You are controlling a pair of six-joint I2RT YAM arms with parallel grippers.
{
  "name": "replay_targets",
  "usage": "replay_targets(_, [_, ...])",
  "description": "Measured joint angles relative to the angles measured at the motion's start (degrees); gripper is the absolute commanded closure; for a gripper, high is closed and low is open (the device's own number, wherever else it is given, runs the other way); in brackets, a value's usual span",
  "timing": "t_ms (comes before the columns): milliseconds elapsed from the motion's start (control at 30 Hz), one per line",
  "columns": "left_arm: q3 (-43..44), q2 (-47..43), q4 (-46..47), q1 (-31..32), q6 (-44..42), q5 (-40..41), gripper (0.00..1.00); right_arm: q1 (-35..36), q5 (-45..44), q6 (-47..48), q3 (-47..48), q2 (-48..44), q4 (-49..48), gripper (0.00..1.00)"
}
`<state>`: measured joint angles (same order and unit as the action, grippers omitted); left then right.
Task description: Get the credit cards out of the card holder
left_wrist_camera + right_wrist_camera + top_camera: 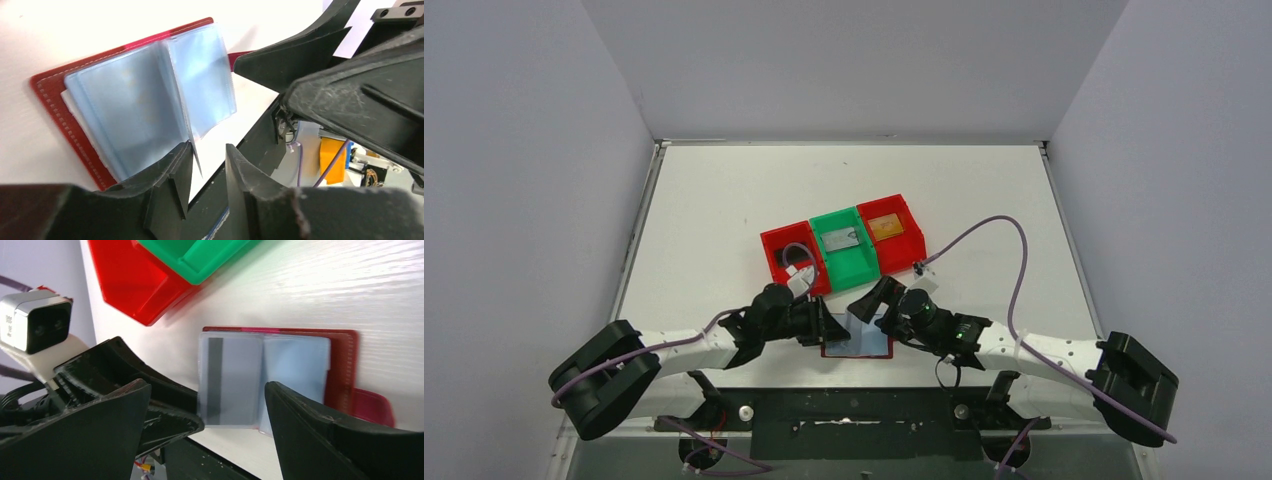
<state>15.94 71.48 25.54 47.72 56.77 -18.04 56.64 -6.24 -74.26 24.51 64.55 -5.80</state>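
The dark red card holder (876, 347) lies open near the table's front edge, blue-grey pockets up. In the right wrist view its cover (343, 371) and snap tab (372, 407) show, and a silver-grey credit card (231, 382) with a dark stripe sits in the left pocket. My left gripper (832, 328) is at the holder's left edge. In the left wrist view the gripper (207, 156) has its jaws a narrow gap apart, with a raised pocket leaf (200, 85) rising from its left finger (175, 167). My right gripper (872, 300) hovers wide open over the holder (207, 396).
Three bins stand behind the holder: a red one (776, 250), a green one (852, 268) with a grey card (840, 240), and a red one (909, 245) with a gold-tan card (885, 227). The table's black front edge lies just below the holder.
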Motion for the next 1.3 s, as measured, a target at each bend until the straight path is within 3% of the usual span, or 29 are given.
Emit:
replay_targets(100, [1.86,1.16,0.09,0.83,-0.35,-0.57,0.57,0.00,-2.95,-1.11,0.00,-2.45,4.31,0.13])
replay_targets(333, [8.92,6.12,0.33,4.26,-1.90,-1.55,0.50,0.02,-9.40,-5.22,-0.24,-7.37,14.05,0.13])
replay_targets(467, [9.90,8.20,0.24,5.68,-2.38,-1.64,0.47,0.48,-12.24,-6.21,-0.94,-9.49,15.89,0.14])
replay_targets(600, [9.84,7.93,-1.20,6.58,-2.75,-0.39,0.47,2.27,-15.23,-7.26,-3.78,-12.46,15.72,0.21])
replay_targets(800, [8.35,0.81,-7.76,6.51,-3.21,5.49,0.45,2.69,-15.39,-7.21,-6.01,-14.43,14.56,0.41])
replay_targets(900, [6.84,-5.51,-11.45,5.95,-3.15,8.63,0.50,2.71,-15.19,-6.80,-5.73,-13.77,14.51,0.48])
replay_targets(1100, [4.17,-14.05,-16.31,3.34,-2.73,12.13,0.49,2.71,-13.79,-4.50,-1.09,-9.11,15.89,0.53])
replay_targets(1300, [2.71,-16.81,-18.62,1.03,-1.62,13.09,0.49,2.71,-12.35,-2.54,4.11,-2.93,16.79,0.57])
